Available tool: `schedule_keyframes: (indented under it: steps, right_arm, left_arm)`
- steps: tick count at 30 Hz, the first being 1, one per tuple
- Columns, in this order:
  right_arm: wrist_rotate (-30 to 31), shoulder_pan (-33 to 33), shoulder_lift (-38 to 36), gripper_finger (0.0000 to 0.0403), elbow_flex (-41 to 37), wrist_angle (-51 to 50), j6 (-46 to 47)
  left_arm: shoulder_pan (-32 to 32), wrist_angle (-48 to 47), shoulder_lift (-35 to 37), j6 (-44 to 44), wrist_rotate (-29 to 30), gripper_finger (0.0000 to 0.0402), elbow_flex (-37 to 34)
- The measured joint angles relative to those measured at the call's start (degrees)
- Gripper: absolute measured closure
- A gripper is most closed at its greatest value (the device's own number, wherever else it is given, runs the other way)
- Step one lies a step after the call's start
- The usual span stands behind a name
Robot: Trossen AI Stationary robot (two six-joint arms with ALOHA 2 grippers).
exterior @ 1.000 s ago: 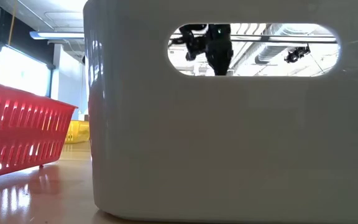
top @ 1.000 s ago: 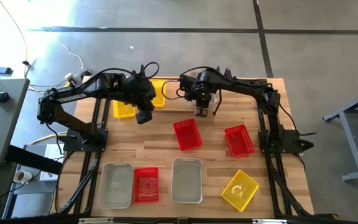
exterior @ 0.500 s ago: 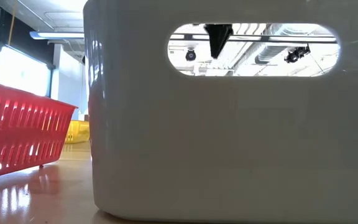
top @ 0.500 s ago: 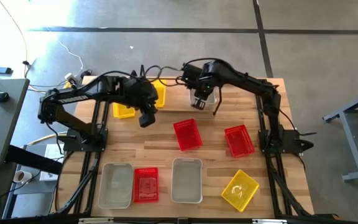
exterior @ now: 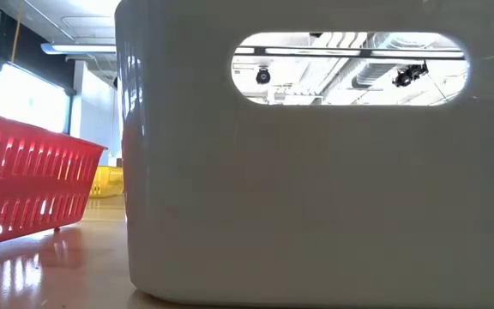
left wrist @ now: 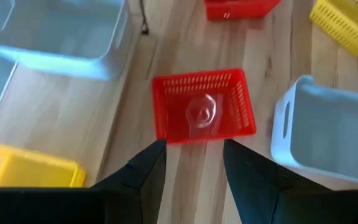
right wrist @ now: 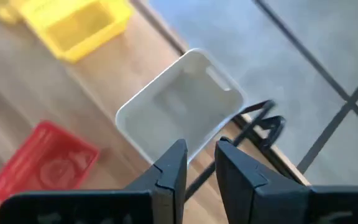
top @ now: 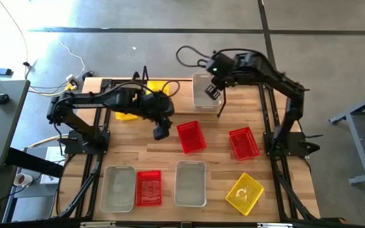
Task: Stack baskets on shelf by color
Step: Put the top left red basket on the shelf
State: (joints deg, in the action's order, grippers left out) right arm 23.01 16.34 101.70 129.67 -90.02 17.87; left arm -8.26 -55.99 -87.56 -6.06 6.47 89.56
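L gripper [top: 161,132], fingers apart & empty, hovers beside the red plastic mesh basket [top: 191,137] mid-table, likely next pick: lower & clamp its rim; R gripper [top: 211,92], holding nothing, above grey-white basket [top: 206,92] at far edge

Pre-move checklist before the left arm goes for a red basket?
1. Left gripper open and empty: ok.
2. Red basket ahead of the left gripper, upright, apart from neighbours: ok.
3. Right gripper empty, above the grey basket at the table's far edge: ok.
4. Grey basket seated squarely on the shelf: cannot tell.
5. Yellow baskets at the far left stacked: no, they sit side by side.
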Motion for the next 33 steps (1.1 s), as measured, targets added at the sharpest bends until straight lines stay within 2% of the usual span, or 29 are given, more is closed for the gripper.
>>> schedule_keyframes:
  steps: [8, 14, 23, 33]
  right_arm:
    - [4.0, 0.2, -5.8, 0.0332, 0.0, 0.0, 2.7]
    - [4.3, 0.2, -8.3, 0.0332, 0.0, 0.0, 1.1]
    - [4.2, 0.2, -9.5, 0.0332, -0.1, 0.0, -1.4]
    - [3.7, 0.2, -9.5, 0.0332, -0.1, 0.0, -2.9]
  left_arm:
    - [2.9, 4.9, -6.0, 0.3, 0.1, 0.0252, 0.0]
    - [4.3, 9.6, -11.7, 0.2, 0.1, 0.0252, 0.0]
    - [6.1, 13.4, -19.2, -0.8, -1.8, 0.0252, 0.0]
    - [8.9, 17.4, -23.9, -3.4, -1.9, 0.0252, 0.0]
